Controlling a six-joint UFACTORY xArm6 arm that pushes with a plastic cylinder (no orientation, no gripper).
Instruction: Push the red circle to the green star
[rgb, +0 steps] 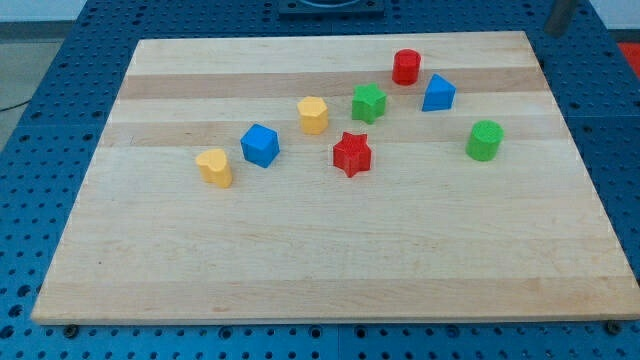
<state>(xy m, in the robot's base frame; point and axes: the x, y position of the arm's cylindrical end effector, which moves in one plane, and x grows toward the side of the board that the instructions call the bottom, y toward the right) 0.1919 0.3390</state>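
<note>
Fingers are not fitted to this arm, so no open or closed state can be told; only a rod is carried. A blurred dark bar is seen at the view's top right, beyond the board and cut off by the top edge. Its lower end is taken to be my tip (554, 32), though it is too soft to be made out surely. It lies well apart from every block, up and to the view's right of them all.

Blue perforated table (30, 140) is seen on all sides, cropped by the frame. On it the wooden board (320, 260) is laid, with its near corners close to the view's bottom edge. A dark fixture (330, 6) at the top centre is mostly cut off.

The red circle (405, 67) stands near the board's top edge. The green star (368, 102) is found just below it and to the view's left, near but not touching. A blue block (438, 93), its shape hard to read, sits just right of the two. A green circle (485, 140) is set furthest right. A red star (352, 153) lies below the green star. Leftward, a yellow hexagon (313, 114), a blue cube (260, 145) and a yellow heart (214, 167) are ranged in a descending line.
</note>
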